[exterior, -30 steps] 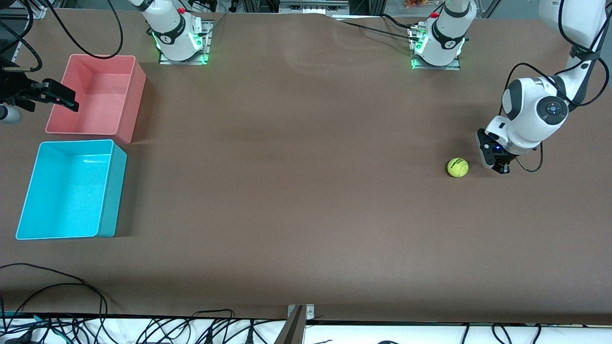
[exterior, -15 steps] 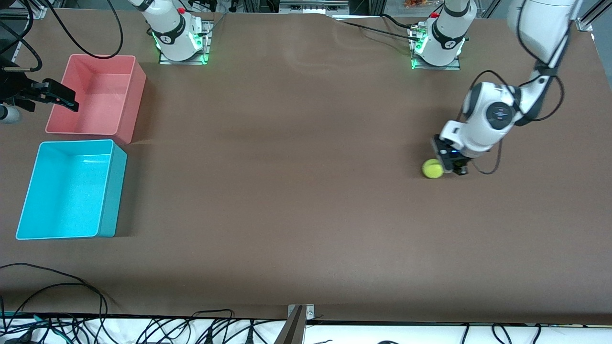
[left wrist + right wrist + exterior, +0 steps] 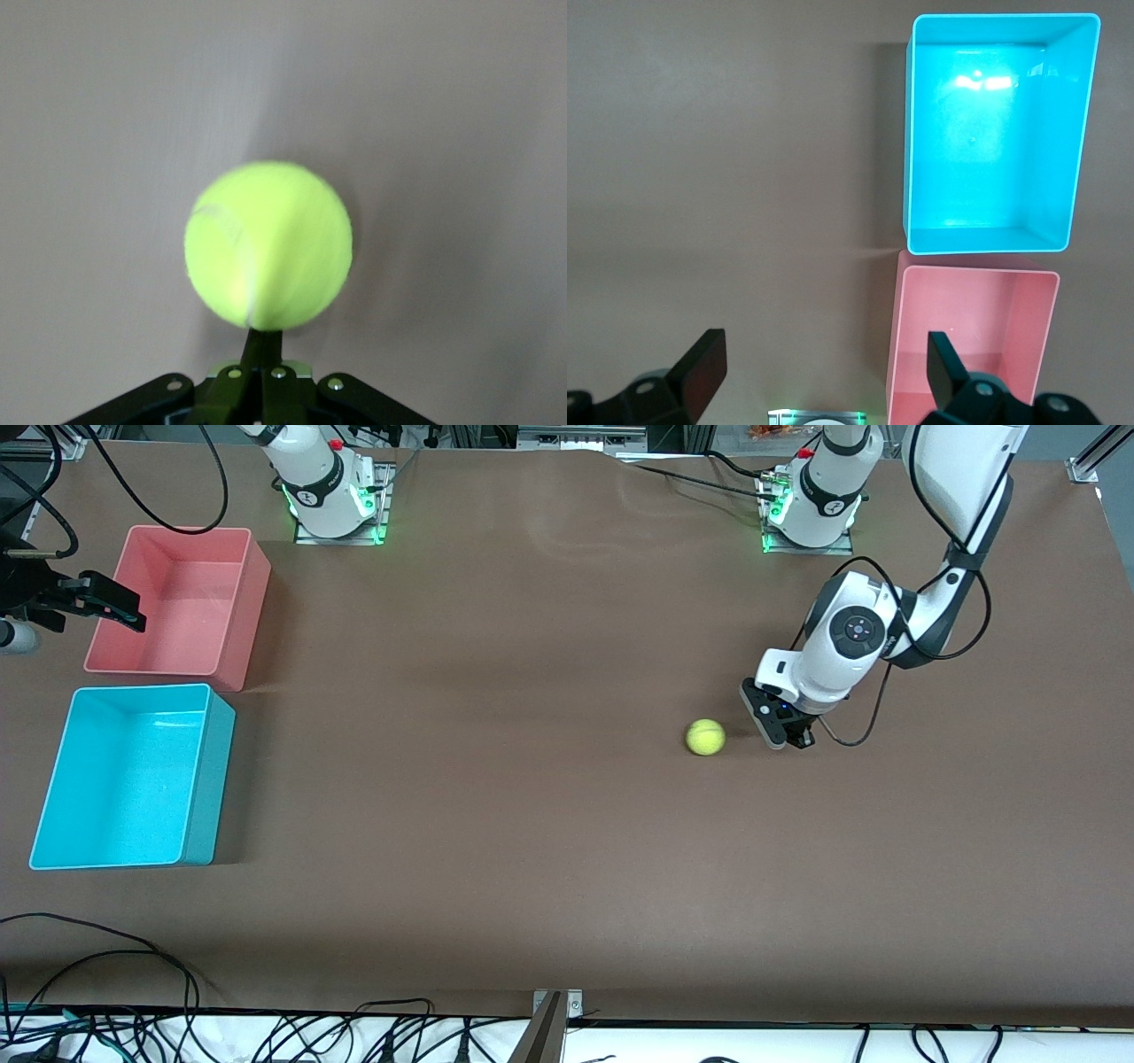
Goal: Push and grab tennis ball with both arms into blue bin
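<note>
The tennis ball [image 3: 705, 737] lies on the brown table toward the left arm's end, blurred in the left wrist view [image 3: 268, 243]. My left gripper [image 3: 793, 737] is shut and empty, low at the table just beside the ball, with a small gap between them. Its fingertips [image 3: 264, 338] are pressed together. The blue bin [image 3: 209, 779] stands at the right arm's end and is empty [image 3: 909, 133]. My right gripper [image 3: 113, 607] waits open and empty over the pink bin's outer edge [image 3: 824, 363].
The pink bin [image 3: 246, 615] stands beside the blue bin, farther from the front camera, and also shows in the right wrist view [image 3: 897, 354]. Cables lie along the table's front edge [image 3: 159, 965]. The arm bases [image 3: 337, 505] stand at the back.
My left gripper swept toward the right arm's end and struck the ball. The ball rolled the same way and now lies clear of the gripper. The right arm has not moved.
</note>
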Robot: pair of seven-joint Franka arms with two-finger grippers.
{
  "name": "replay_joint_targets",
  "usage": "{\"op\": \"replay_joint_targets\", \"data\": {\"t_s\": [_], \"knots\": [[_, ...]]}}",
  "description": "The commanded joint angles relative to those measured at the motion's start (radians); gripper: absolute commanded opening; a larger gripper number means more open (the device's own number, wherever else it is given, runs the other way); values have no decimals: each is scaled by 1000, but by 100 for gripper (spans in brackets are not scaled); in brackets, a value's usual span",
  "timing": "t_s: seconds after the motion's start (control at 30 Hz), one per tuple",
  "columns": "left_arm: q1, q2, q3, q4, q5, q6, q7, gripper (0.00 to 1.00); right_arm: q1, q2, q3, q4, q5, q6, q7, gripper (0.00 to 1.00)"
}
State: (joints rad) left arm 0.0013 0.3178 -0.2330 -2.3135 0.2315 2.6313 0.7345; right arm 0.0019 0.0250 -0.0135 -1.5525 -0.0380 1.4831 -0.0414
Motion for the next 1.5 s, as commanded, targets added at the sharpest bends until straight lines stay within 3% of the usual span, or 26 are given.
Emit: {"op": "replay_joint_targets", "data": {"t_s": [0.0,0.27,0.67,0.87,0.93,1.17,1.47], "knots": [[19,-19,1,6,29,-20,20,0,-10,1,9,22,-8,-21,5,100],[49,-74,12,5,29,-66,86,0,-10,1,9,22,-8,-21,5,100],[45,-287,61,6,11,-169,69,0,-10,0,9,22,-5,-21,2,100],[20,-419,77,11,-113,-322,8,4,-13,9,1,20,15,-23,-12,100],[14,-460,84,12,-138,-359,-45,16,-11,9,4,9,14,-24,-15,100],[-26,-552,123,75,-141,-497,-173,38,23,53,12,5,49,-92,-8,100],[-29,-580,146,293,-141,-756,-297,49,105,139,13,-21,161,-81,6,100]]}}
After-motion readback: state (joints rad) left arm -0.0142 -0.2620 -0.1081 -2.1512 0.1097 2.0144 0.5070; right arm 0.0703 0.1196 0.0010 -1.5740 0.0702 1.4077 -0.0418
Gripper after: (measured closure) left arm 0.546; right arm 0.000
